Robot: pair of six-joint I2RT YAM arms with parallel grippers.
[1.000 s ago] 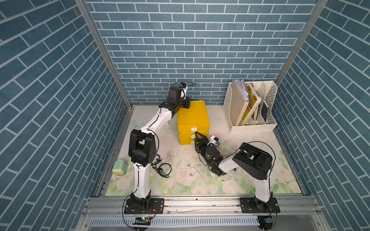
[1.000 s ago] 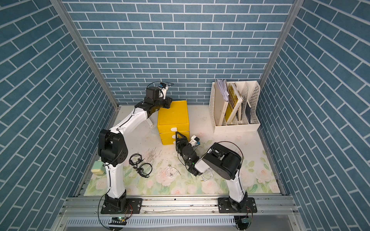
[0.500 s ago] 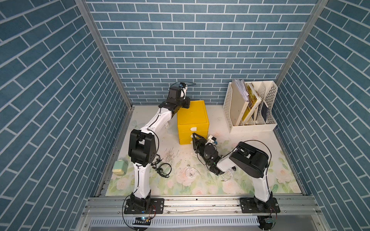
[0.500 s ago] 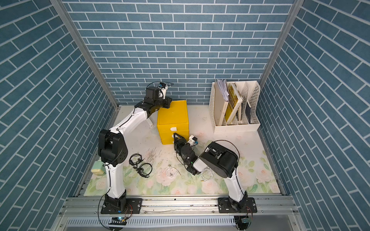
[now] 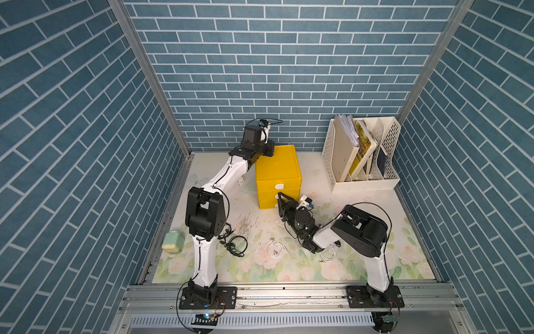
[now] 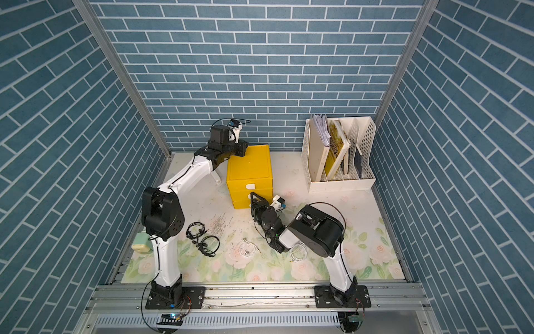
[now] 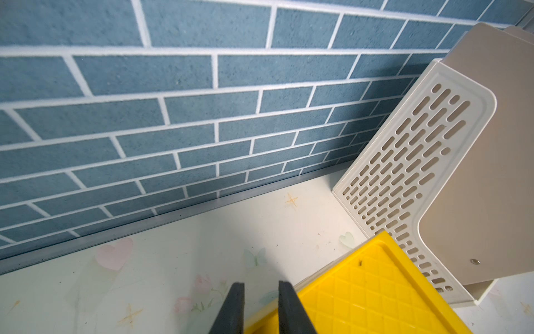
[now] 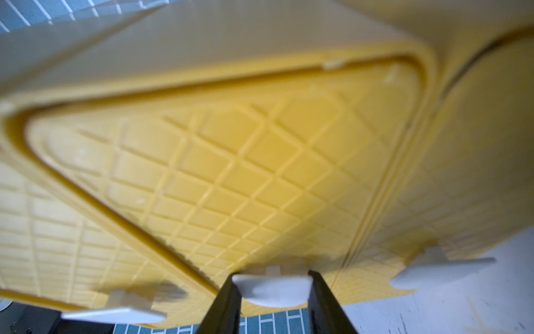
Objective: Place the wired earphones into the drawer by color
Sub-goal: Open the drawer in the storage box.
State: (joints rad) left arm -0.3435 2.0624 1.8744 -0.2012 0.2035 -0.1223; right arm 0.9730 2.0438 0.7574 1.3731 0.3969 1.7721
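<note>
A drawer handle (image 8: 271,290) is clamped by the right end effector (image 8: 274,277); the left end effector (image 7: 261,286) is seen ajar, empty, at the drawer unit's (image 5: 277,164) 11 o'clock.

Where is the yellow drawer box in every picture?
Top view: yellow plastic drawer cabinet mid-table, near the back.
Top view: same spot, left of the white file rack.
Left wrist: its top corner beside that rack.
Right wrist: fills the picture, blurry.
Shared landmark: blue brick wall.
</note>
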